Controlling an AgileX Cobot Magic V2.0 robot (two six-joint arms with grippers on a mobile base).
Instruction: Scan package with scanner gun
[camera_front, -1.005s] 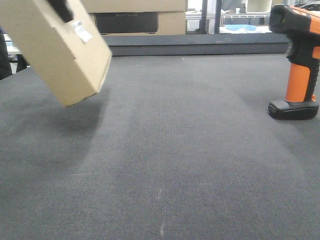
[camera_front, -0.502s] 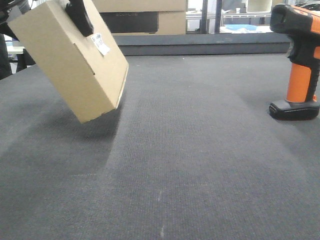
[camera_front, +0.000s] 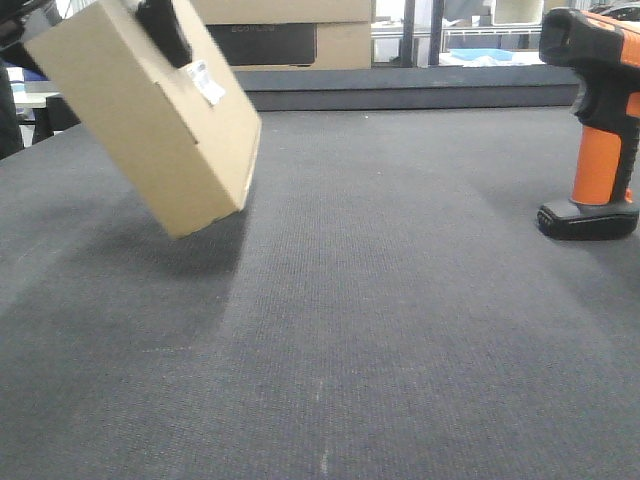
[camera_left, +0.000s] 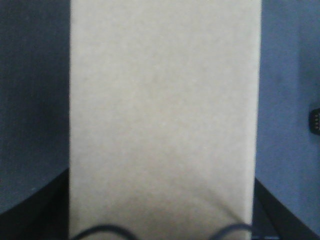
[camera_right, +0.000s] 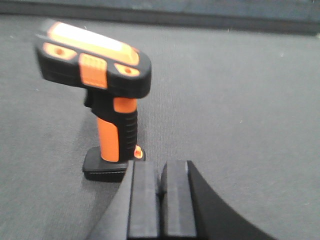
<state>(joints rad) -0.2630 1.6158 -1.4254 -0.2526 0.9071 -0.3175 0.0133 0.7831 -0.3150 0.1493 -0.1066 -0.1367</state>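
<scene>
The package (camera_front: 150, 125), a tan box with a small white label (camera_front: 203, 82), hangs tilted above the mat at the upper left. A black finger (camera_front: 167, 35) of my left gripper presses on its top face near the label. In the left wrist view the package (camera_left: 165, 110) fills the frame between the jaws of the left gripper (camera_left: 161, 220), which is shut on it. The scanner gun (camera_front: 600, 120) stands upright on its black foot at the far right. My right gripper (camera_right: 160, 187) is shut and empty, just in front of the scanner gun (camera_right: 107, 100), near its foot.
A bigger cardboard box with a black panel (camera_front: 270, 42) stands behind the table. A dark raised ledge (camera_front: 420, 90) runs along the back edge. The dark grey mat (camera_front: 380, 330) covers the table between package and scanner.
The package has swung right and into fuller view, then barely moved. The scanner gun has stayed put.
</scene>
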